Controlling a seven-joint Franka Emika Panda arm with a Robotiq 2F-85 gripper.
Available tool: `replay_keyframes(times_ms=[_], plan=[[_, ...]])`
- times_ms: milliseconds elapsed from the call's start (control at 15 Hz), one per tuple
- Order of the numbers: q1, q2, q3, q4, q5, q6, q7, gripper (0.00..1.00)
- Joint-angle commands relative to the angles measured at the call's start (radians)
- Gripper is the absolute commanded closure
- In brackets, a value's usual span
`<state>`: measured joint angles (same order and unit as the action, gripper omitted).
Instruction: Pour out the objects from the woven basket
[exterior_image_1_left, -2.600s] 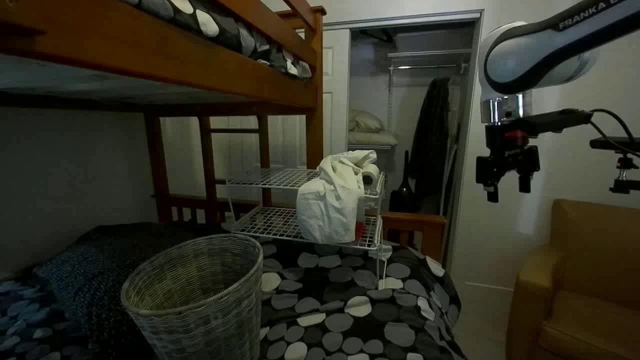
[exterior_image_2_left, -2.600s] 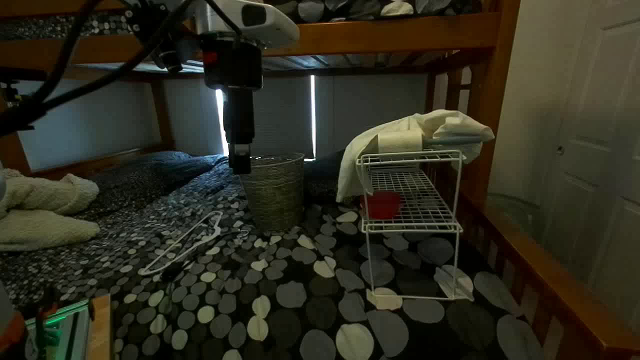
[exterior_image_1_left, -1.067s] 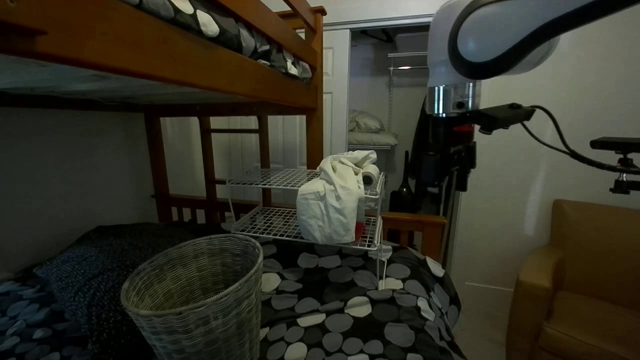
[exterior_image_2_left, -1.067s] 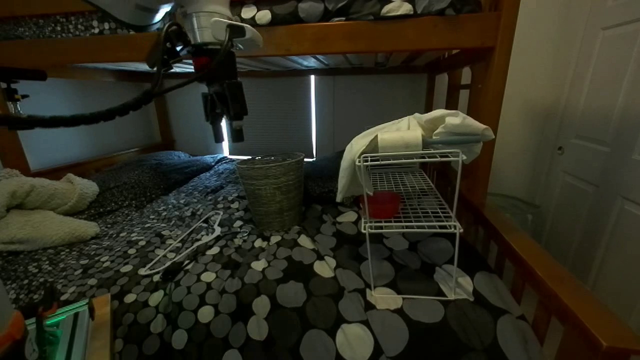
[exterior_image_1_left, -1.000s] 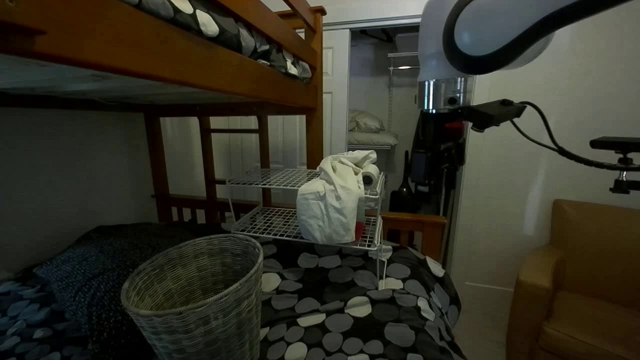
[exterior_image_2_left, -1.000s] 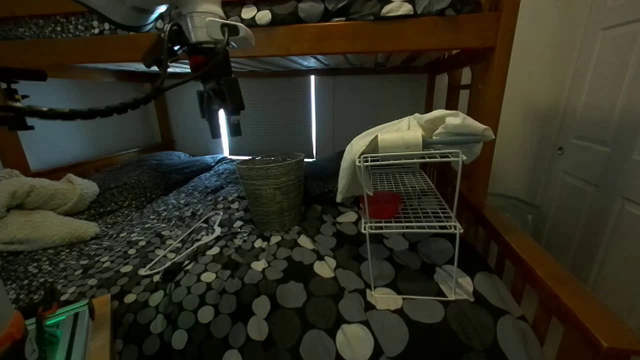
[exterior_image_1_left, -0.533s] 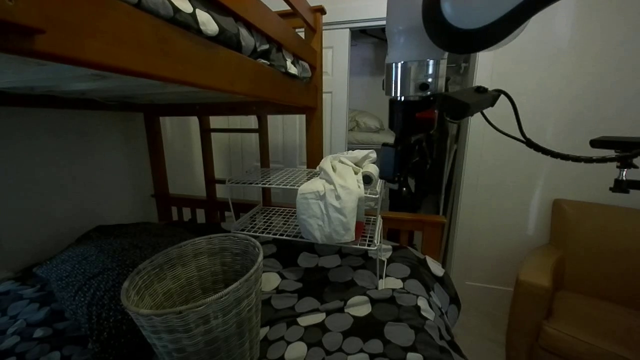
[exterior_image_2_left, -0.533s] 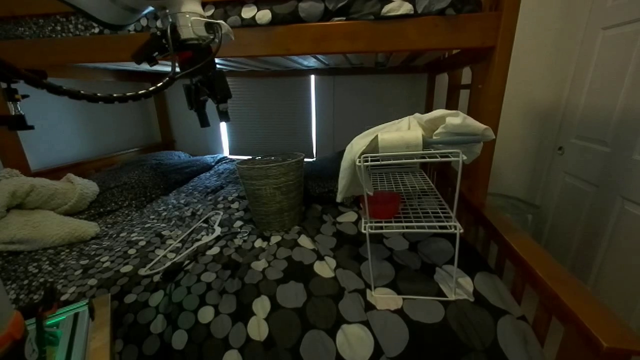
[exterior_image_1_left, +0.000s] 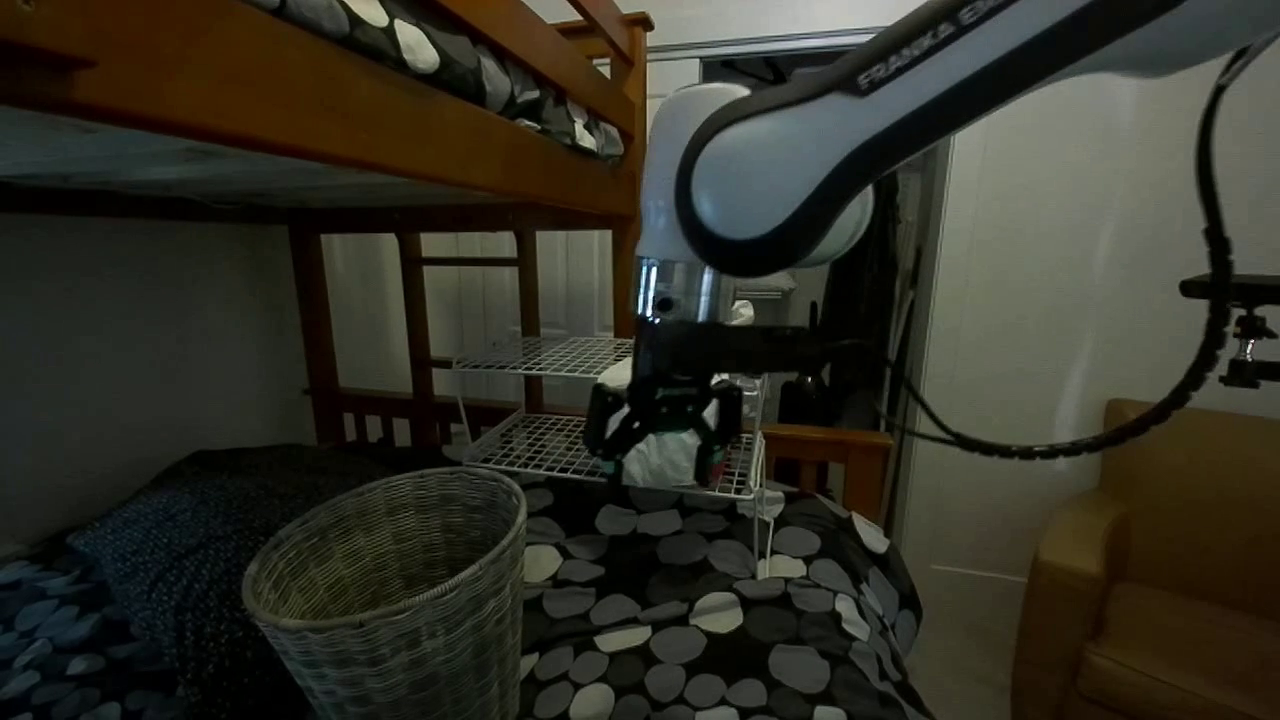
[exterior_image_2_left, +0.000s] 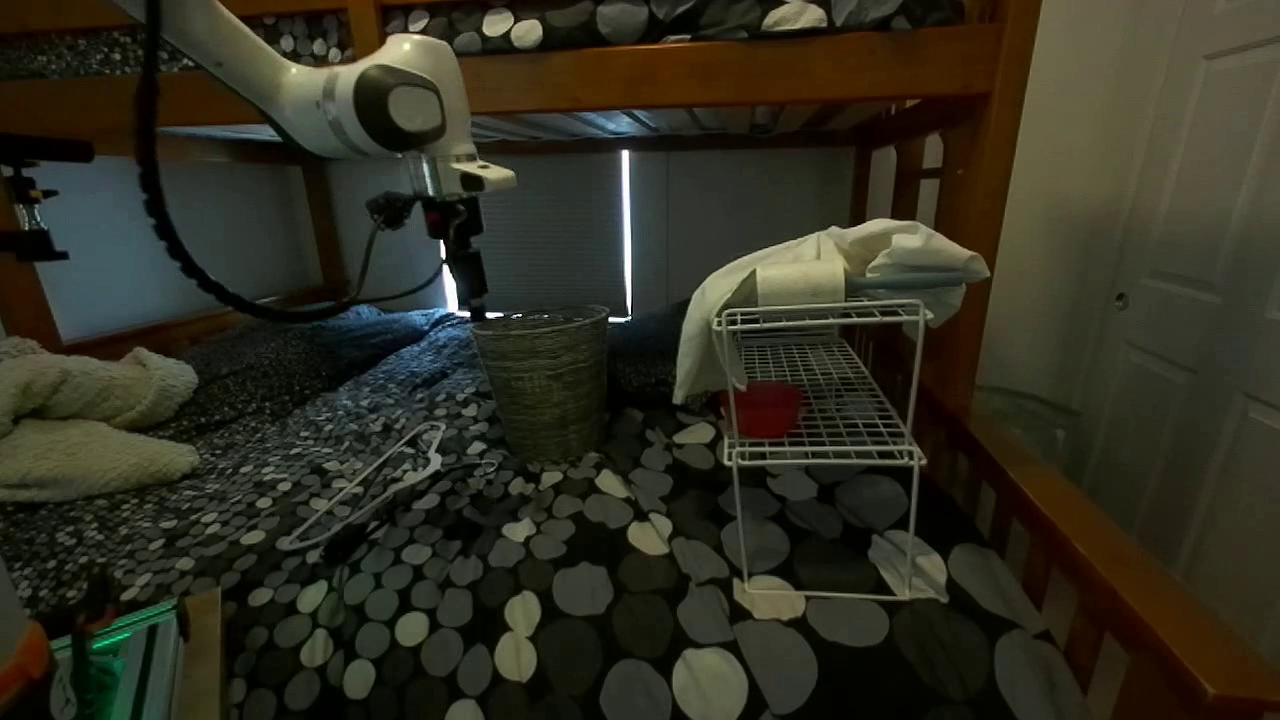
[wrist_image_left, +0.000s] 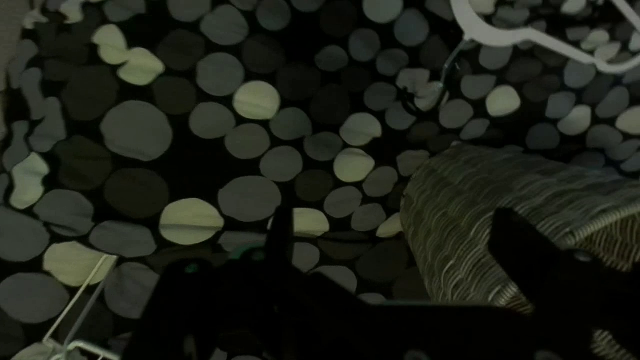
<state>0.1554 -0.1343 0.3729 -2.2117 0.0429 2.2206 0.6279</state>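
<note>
The woven basket (exterior_image_1_left: 410, 650) was seen upright on the dotted bedspread (exterior_image_2_left: 580, 640), with the hook of a white hanger (wrist_image_left: 500, 37) set near its foot and the wire rack (exterior_image_2_left: 830, 461) placed apart from it. The gripper (exterior_image_1_left: 662, 470) was held pointing downward, its fingers (wrist_image_left: 520, 240) spread wide with nothing caught between them; a gap was shown between them and the basket in an exterior view, so the step in hand was judged to be the approach, with gripping and pouring yet to be done. If the descent were made off line, a fingertip could be landed on the rim, rather than one passed inside and one outside, and the basket could be toppled, the more easily on soft bedding. If only a shallow bite were taken, the loose weave might be bent or lost, and the basket turned in the grip once tilted. With too high a lift, the arm (exterior_image_2_left: 400, 105) could be knocked against the upper bunk's rail (exterior_image_2_left: 740, 80); with too wide a swing, the rack could be struck and upset. The bottom of the basket was hidden in every view, so what would be spilled could not be told.
</note>
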Motion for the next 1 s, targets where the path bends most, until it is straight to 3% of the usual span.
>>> replay_keyframes(times_ms=[0,200,600,667,733,933], plan=[[0.032,0.242,-0.006,0.163,-0.117,0.132,0.234,0.0],[0.11,0.366,-0.061,0.292,-0.214,0.177,0.362,0.0],[0.258,0.598,-0.15,0.544,-0.239,0.103,0.387,0.0],[0.271,0.619,-0.162,0.572,-0.228,0.078,0.379,0.06],[0.277,0.628,-0.168,0.577,-0.21,0.049,0.368,0.26],[0.291,0.656,-0.188,0.597,-0.196,-0.035,0.361,0.5]])
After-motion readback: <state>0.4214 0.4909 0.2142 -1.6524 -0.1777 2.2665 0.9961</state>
